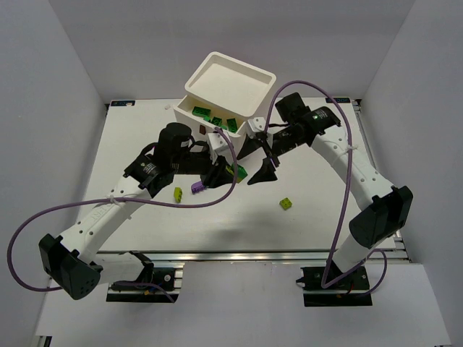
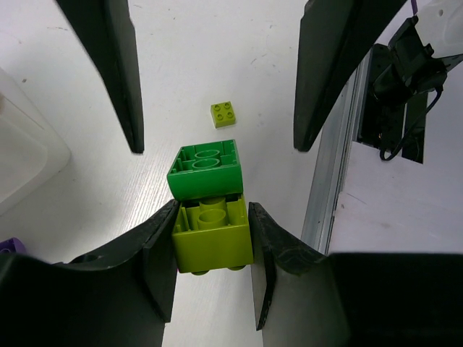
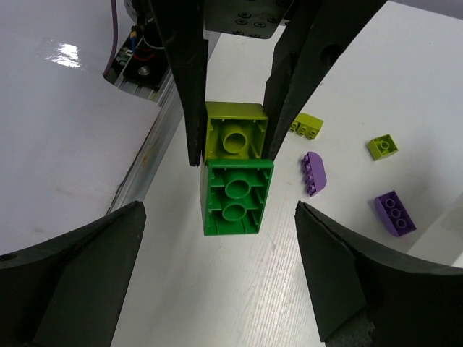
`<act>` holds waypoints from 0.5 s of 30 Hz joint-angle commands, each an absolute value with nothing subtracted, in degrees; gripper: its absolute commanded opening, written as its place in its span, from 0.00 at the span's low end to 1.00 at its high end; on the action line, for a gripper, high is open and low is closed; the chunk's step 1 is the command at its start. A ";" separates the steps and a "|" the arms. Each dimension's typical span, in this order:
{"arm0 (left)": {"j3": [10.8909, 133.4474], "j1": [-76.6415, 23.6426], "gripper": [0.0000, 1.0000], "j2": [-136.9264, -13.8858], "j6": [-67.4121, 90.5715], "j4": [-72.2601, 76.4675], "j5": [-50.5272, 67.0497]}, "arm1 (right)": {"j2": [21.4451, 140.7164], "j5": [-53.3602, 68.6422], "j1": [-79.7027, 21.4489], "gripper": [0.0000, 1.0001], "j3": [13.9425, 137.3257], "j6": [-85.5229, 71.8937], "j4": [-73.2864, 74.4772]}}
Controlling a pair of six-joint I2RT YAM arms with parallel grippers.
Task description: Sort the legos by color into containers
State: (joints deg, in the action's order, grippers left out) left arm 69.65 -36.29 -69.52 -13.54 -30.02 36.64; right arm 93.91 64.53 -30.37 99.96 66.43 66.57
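Observation:
My left gripper (image 2: 213,217) is shut on a lime lego (image 2: 213,231) high above the table; a dark green lego (image 2: 205,170) is stuck to its far end. In the top view this pair (image 1: 239,172) hangs in front of the white containers (image 1: 230,81). My right gripper (image 3: 221,210) faces it, open wide. Its fingers (image 2: 116,79) stand on either side of the green lego's (image 3: 235,199) far end and do not touch it. The lime lego (image 3: 235,134) sits between the left fingers (image 3: 189,94). An open drawer (image 1: 189,110) holds several green legos (image 1: 217,120).
Loose legos lie on the table: lime ones (image 1: 178,194) (image 1: 287,204) and a purple one (image 1: 197,188) by the left arm. The right wrist view shows purple legos (image 3: 315,173) (image 3: 394,213) and lime ones (image 3: 382,147) (image 3: 307,126). A metal rail (image 2: 333,188) edges the table.

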 commanded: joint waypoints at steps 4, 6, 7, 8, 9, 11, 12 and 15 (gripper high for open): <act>70.75 -36.91 0.00 -69.26 -14.85 -29.71 37.36 | 94.22 64.34 -32.78 0.89 98.61 60.12 58.36; 70.66 -36.91 0.00 -69.17 -14.77 -29.27 37.18 | 94.57 64.16 -32.96 0.89 98.79 60.12 58.27; 70.66 -36.91 0.00 -69.17 -14.77 -29.27 37.18 | 94.74 63.90 -33.31 0.87 98.79 60.03 58.27; 70.66 -36.91 0.00 -69.17 -14.77 -29.27 37.09 | 94.75 63.90 -33.22 0.86 98.79 59.94 58.27; 70.58 -36.91 0.00 -69.17 -14.77 -29.35 37.09 | 94.83 63.64 -33.31 0.85 98.88 59.85 58.01; 70.23 -36.91 0.00 -69.08 -14.77 -29.44 37.00 | 94.92 63.37 -33.40 0.77 98.88 59.85 58.10; 70.22 -36.91 0.00 -69.08 -14.77 -29.44 36.83 | 95.01 63.37 -33.49 0.74 98.79 59.85 58.18; 70.05 -36.91 0.00 -68.99 -14.77 -29.27 36.56 | 95.01 63.02 -33.66 0.54 98.61 60.38 58.27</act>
State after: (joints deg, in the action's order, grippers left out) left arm 69.65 -36.62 -69.89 -14.13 -29.95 36.49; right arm 94.39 62.96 -33.15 98.26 60.60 59.29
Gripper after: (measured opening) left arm 0.483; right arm 0.571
